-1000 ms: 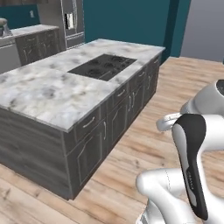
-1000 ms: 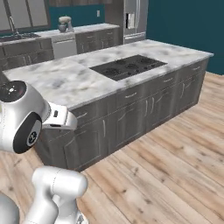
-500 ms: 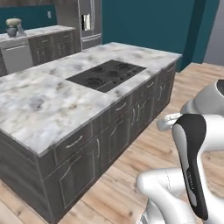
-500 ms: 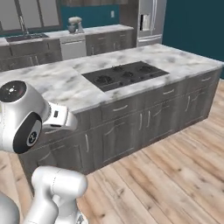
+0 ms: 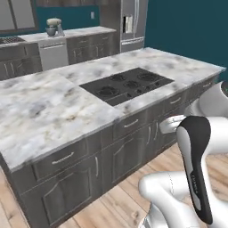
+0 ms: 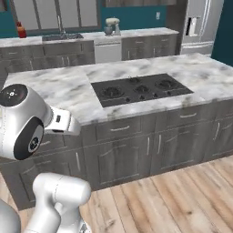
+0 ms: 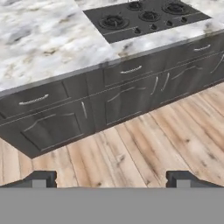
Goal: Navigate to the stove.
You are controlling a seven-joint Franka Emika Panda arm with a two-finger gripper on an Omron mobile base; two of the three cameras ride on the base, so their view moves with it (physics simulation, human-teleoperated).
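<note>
Flat black stove (image 6: 140, 89) (round grates) in marbled island top (image 6: 68, 91).

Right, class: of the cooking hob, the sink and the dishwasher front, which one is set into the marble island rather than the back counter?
The black stove: it lies flush in the island top.

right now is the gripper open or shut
Open. In the hand view the gripper has its two dark fingertips far apart at the bottom corners, with bare wood floor between them and nothing held.
</note>
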